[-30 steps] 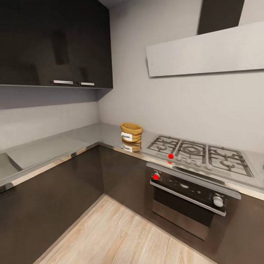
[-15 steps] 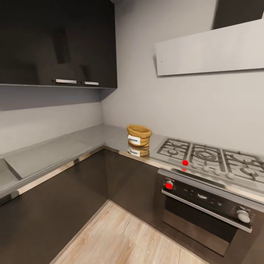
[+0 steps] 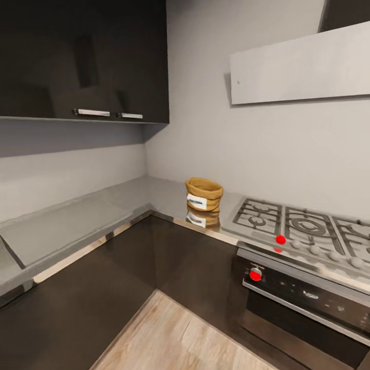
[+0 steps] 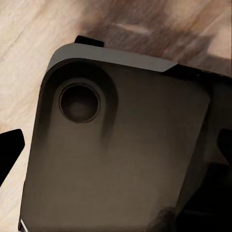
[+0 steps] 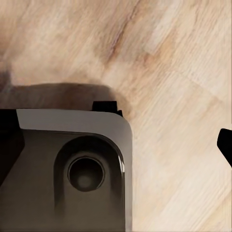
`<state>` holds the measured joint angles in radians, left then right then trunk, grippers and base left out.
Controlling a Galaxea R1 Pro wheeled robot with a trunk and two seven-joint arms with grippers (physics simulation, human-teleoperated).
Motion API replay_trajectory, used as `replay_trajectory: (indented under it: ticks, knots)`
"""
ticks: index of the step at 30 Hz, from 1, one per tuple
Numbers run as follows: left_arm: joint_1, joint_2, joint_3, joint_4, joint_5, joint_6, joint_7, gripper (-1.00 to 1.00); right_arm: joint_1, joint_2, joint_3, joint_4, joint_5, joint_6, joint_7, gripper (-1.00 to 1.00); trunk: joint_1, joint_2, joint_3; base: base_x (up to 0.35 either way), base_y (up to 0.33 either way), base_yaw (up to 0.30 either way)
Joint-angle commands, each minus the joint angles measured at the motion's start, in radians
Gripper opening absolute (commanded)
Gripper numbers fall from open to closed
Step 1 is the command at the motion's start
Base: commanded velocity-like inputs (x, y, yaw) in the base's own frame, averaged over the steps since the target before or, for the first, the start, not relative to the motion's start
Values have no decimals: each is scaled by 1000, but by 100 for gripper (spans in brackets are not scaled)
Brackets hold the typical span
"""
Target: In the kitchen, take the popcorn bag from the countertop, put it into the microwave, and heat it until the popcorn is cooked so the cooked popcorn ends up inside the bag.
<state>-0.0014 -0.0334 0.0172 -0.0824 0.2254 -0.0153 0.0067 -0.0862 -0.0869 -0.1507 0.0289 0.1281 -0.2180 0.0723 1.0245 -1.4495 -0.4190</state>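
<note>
the popcorn bag (image 3: 204,194) sits on the countertop (image 3: 128,194) just beside the gas hob (image 3: 303,228). roll closer first. i cannot tell whether either gripper is open or closed.

The popcorn bag (image 3: 204,194) is stood near the countertop (image 3: 97,210) corner, with bare worktop left open on its wall side and toward the sink. Just beside it, the gas hob (image 3: 303,228) is found. Headroom is limited by overhead cabinets (image 3: 82,59) only above the left counter, not above the bag.

walls (image 3: 205,128): grey | upper cabinets (image 3: 82,56): dark | hood (image 3: 300,69): white | floor (image 3: 174,341): light wood
</note>
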Motion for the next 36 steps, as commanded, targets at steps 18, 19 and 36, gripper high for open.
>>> replay_trajectory:
  ticks: [18, 19, 36]
  knots:
    - [0, 0, 1, 0, 5, -2, 1, 100, -1, 1, -10, 3, 10, -6, 1, 100, 0, -1, -1, 222, 169, -41]
    - [0, 0, 1, 0, 5, -2, 1, 100, -1, 2, -10, 3, 10, -6, 1, 100, 0, -1, -1, 47, 22, -232]
    - [0, 0, 2, -2, 5, -2, 1, 100, -1, 3, -10, 3, 10, -6, 1, 100, 0, -1, -1, 4, 2, -241]
